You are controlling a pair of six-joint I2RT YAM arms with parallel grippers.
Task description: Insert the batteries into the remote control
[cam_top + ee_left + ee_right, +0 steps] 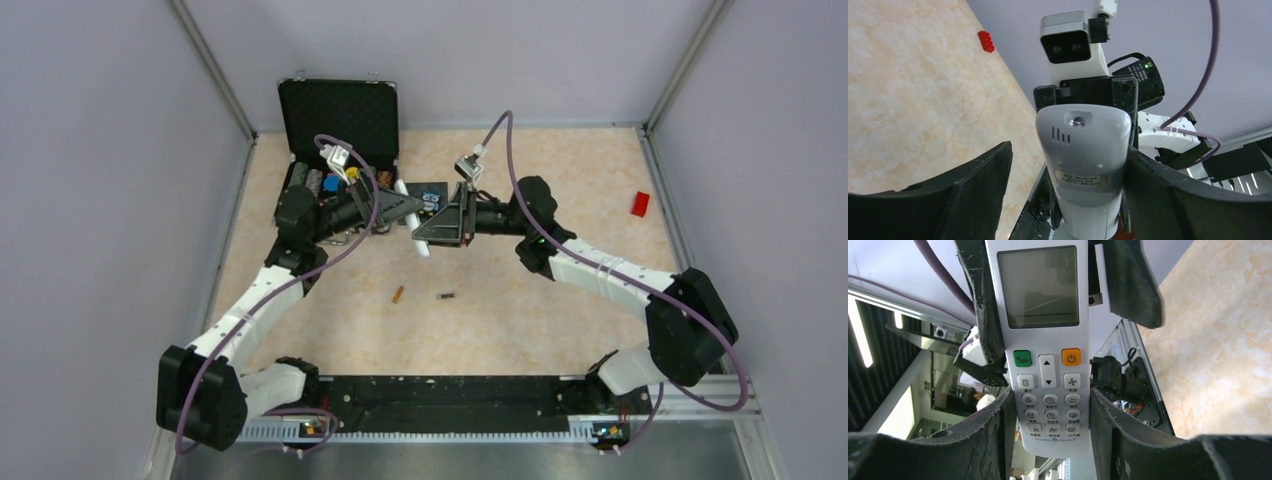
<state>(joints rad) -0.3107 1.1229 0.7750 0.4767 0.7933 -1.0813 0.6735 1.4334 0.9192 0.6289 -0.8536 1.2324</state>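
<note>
The white remote control [421, 245] is held off the table between both grippers. My right gripper [432, 228] is shut on it. In the right wrist view its fingers [998, 440] clamp the lower button rows, and the screen and buttons [1048, 365] face the camera. My left gripper [408, 208] is open around the remote. In the left wrist view the remote's back [1083, 150] rests against the right finger [1168, 200], while the left finger [958, 195] stands apart. The orange battery [398, 294] and the dark battery [446, 296] lie on the table in front.
An open black case [338, 115] with several small items stands at the back left. A dark owl tile [432, 195] lies behind the grippers. A red block [640, 203] lies at the right and also shows in the left wrist view [986, 41]. Walls close in the table.
</note>
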